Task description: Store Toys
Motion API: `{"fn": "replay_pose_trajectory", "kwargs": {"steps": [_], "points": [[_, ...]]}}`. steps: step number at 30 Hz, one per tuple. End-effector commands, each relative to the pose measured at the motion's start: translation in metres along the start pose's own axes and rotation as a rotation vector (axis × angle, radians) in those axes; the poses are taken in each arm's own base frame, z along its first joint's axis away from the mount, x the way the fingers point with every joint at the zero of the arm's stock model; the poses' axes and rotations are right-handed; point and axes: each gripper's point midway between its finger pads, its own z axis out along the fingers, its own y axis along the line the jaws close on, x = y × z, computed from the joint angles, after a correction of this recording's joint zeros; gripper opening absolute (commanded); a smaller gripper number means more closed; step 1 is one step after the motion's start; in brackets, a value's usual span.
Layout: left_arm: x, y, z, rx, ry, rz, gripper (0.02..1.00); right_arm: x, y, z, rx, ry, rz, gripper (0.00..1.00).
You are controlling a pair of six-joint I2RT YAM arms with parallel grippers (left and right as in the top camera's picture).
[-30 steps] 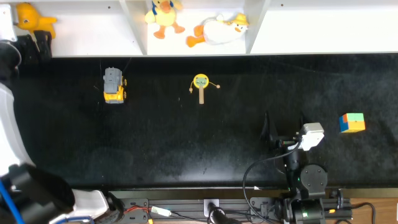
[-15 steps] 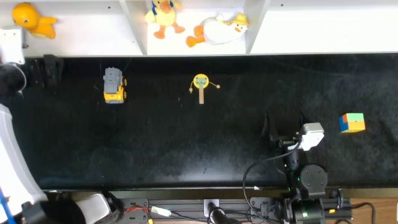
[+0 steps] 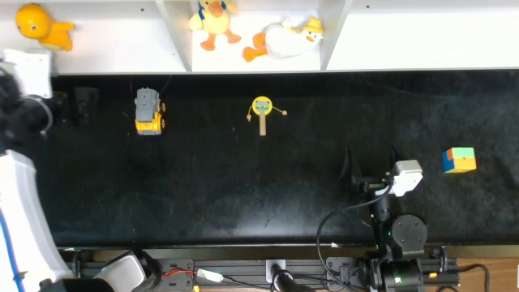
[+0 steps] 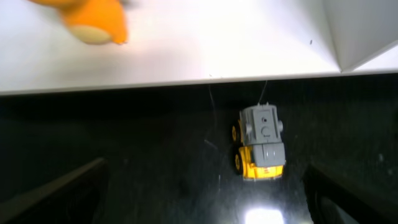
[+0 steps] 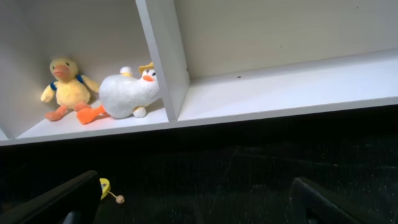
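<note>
Truck (image 4: 261,144) ahead of wide-spread left tool (image 4: 205,202), untouched, upright

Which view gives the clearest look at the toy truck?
The left wrist view: the toy truck sits close, whole and upright on the black mat. The top view shows it far smaller, from straight above.

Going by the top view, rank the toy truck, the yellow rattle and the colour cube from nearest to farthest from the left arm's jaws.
1. toy truck, on the left side of the black mat.
2. yellow rattle, mid-mat.
3. colour cube, at the far right.
</note>
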Motion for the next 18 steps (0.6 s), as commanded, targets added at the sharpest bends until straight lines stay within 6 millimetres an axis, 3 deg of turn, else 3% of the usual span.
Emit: {"fn": "replay_pose_trajectory", "kwargs": {"steps": [1, 6, 13, 18], "points": [[0.01, -0.018, 0.026, -0.008, 0.035, 0.09, 0.998, 0.003, 0.001, 0.0, -0.008, -0.002, -0.007, 0.996], [0.015, -0.026, 0.048, -0.065, 0.099, 0.159, 0.998, 0.003, 0.001, 0.0, -0.008, -0.002, -0.007, 0.996], [0.027, -0.041, 0.094, -0.005, 0.169, 0.164, 0.998, 0.002, 0.001, 0.0, -0.008, -0.002, -0.007, 0.996], [0.034, -0.047, 0.107, 0.011, 0.199, 0.105, 0.998, 0.002, 0.001, 0.0, -0.008, -0.002, -0.007, 0.996]]}}
